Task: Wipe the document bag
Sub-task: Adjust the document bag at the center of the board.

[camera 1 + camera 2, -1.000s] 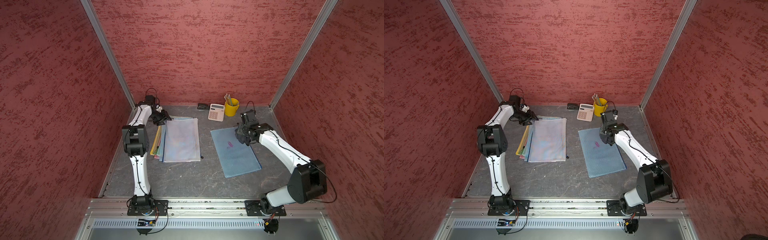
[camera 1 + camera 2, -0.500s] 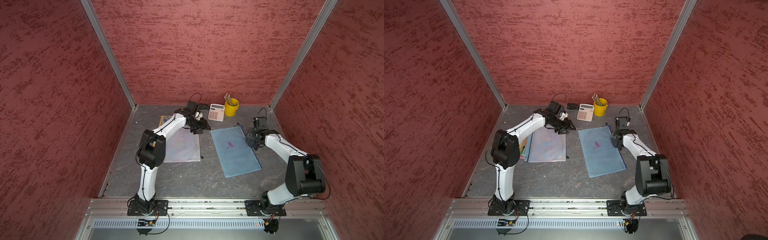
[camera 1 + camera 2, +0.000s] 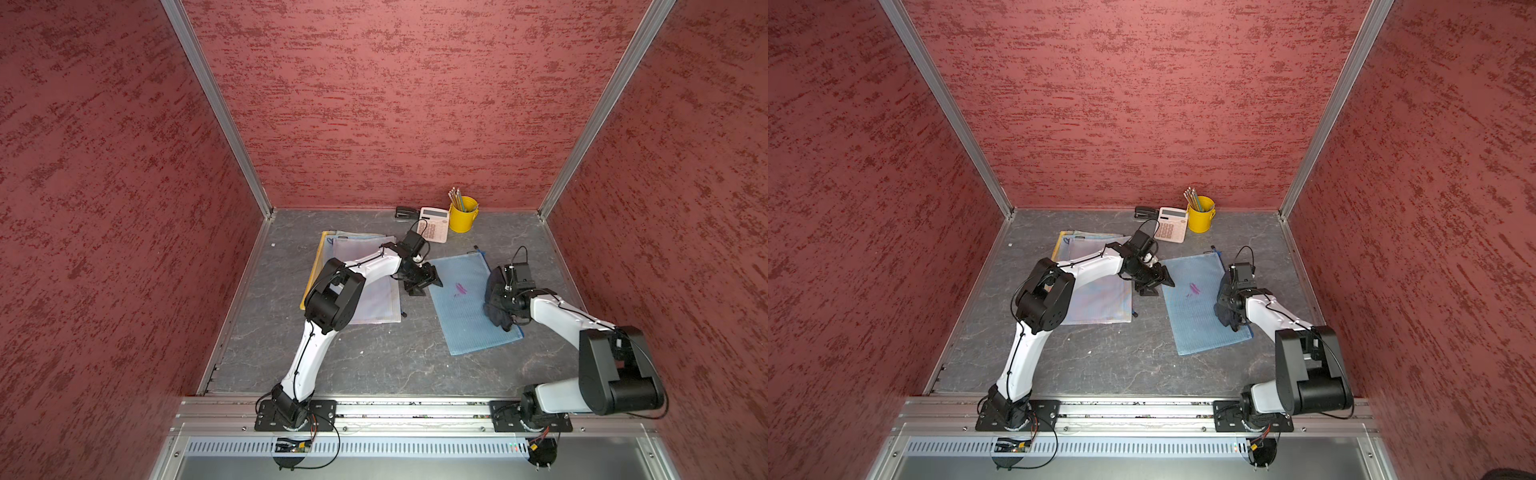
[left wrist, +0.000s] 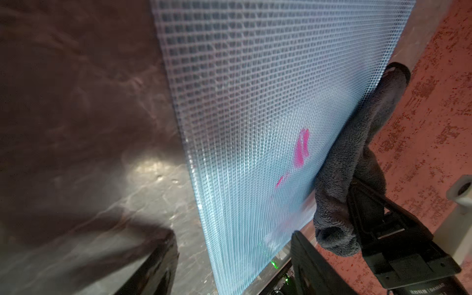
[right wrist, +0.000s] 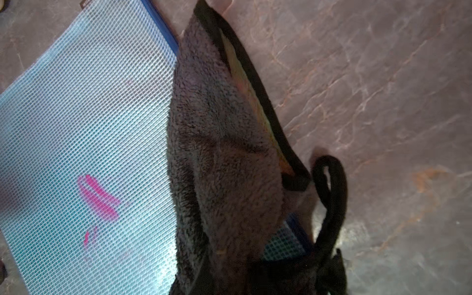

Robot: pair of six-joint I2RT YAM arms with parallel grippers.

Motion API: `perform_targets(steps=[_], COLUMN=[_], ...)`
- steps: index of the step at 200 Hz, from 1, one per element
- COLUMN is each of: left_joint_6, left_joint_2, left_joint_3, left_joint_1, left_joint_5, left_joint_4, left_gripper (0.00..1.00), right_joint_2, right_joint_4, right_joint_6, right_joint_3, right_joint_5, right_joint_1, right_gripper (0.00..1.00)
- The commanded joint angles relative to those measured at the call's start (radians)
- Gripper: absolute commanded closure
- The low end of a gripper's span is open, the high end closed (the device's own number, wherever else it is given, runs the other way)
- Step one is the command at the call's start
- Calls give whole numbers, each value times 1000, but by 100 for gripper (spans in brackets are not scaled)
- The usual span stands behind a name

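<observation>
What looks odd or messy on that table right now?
A pink smear stains the middle of the blue document bag, which lies skewed on the table. A dark cloth rests on the bag's edge, apart from the smear.

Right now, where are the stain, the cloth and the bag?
stain [image 5: 98, 198]: right wrist view, middle of the larger pink mark.
cloth [image 5: 224, 153]: right wrist view, fuzzy middle.
bag [image 3: 469, 328]: in a top view, bare mesh.
</observation>
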Motion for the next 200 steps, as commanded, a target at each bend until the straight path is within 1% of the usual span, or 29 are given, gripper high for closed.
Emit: perform_targets(steps=[1, 20, 54, 67, 76, 80, 91, 106, 120, 143, 159, 168, 187, 200], left_joint_6=[-5, -18, -24, -31, -27, -22, -5, 0, -1, 36, 105, 132, 150, 147], left_joint_2=[41, 69, 91, 95, 110, 117, 131, 128, 120, 118, 123, 143, 215, 235], left_joint_3=[21, 29, 35, 23, 40, 52, 74, 63, 42, 56, 97, 134, 234, 251], left_joint_1=[-11, -16, -13, -11, -9, -8, -10, -6, 11, 57, 67, 65, 51, 39], left_joint_5=[-129, -158, -250, -257, -258, -258, -261, -259, -267, -300, -335, -333, -305, -300], left_joint_4=[-23, -15, 0, 44, 44, 40, 37, 87, 126, 98, 54, 33, -34, -34], left_gripper=[29, 29, 28, 28, 28, 28, 28, 28, 28, 27, 27, 27, 27, 27], right_joint_2=[-21, 6, 30, 33, 33, 60, 73, 88, 106, 125, 141, 151, 184, 201], right_joint_4=[48, 47, 45, 41, 39, 38, 33, 33, 29, 21, 20, 23, 26, 30], right_joint_6=[20, 22, 23, 20, 18, 18, 18, 18, 18, 17, 17, 17, 14, 14], right_joint_3=[-14, -15, -9, -1, 6, 8, 16, 23, 31, 40, 52, 58, 79, 86], right_joint_5=[-37, -34, -19, -16, -13, -13, -10, -4, 4, 16, 25, 25, 16, 15], right_joint_1=[24, 48, 77, 79, 82, 83, 88, 100, 109, 120, 124, 128, 145, 162], right_gripper=[100, 100, 100, 100, 100, 100, 100, 100, 100, 100, 100, 100, 100, 100])
